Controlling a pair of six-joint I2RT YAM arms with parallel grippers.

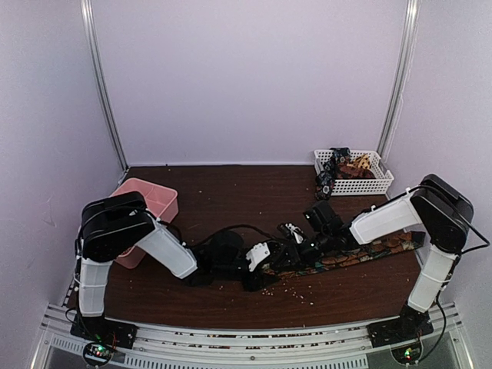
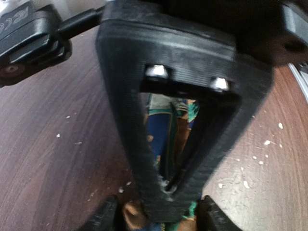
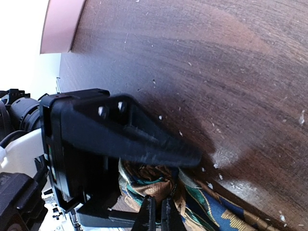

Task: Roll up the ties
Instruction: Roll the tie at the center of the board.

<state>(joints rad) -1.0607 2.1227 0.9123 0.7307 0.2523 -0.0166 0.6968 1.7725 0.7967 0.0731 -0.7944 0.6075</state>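
Likely lab: white-walled test booth [image 1: 254,77]

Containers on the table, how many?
2. Pink bin at the left edge; white basket at the back right, with patterned ties inside.

- your top view hangs above and behind the arm bases [image 1: 104,330], far off, looking down and forward over the whole table [image 1: 231,192].
- your left wrist view sits tight behind the left claw [image 2: 156,219], looking down past its tips.
- your right wrist view sits just as near behind the right claw [image 3: 158,214].
- each wrist view catches the other claw; both share the tie [image 3: 211,209] between the claws.
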